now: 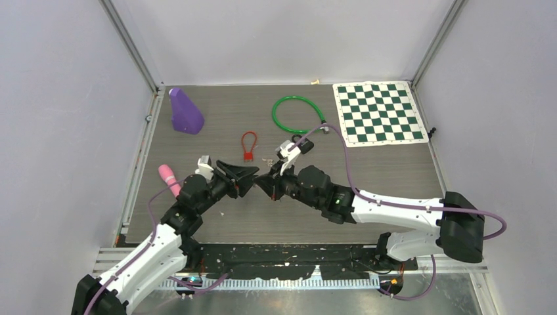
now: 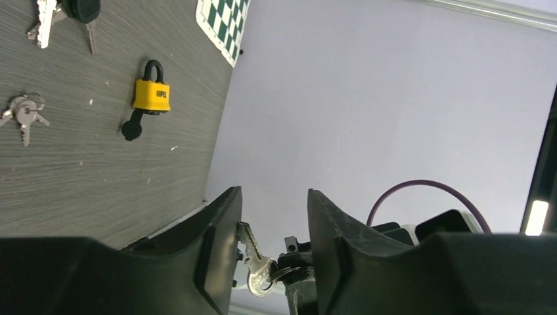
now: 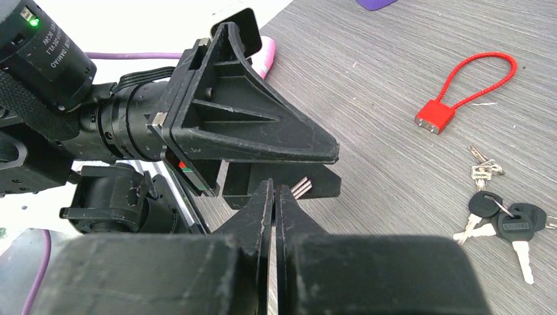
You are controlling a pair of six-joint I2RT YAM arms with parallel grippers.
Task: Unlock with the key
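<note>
left gripper (image 2: pixel 274 197): half-wide around key (image 2: pixel 252 254) | right gripper (image 3: pixel 273 190): pinching key | nearby on table (image 1: pixel 394 177): red cable lock (image 1: pixel 249 147), spare keys (image 3: pixel 519 220), yellow padlock (image 2: pixel 152 95)

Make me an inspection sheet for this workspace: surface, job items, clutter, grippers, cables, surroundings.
Surface: dark wood-grain table, a few pale specks.
Job's things: key held in the air between the grippers; yellow padlock lying on the table.
Clutter: red padlock, spare keys, purple block, green ring, chess mat, pink thing.
Grippers: left gripper open around the key; right gripper shut on it.
Cables: purple cable on each arm.
Surroundings: grey walls on three sides.
</note>
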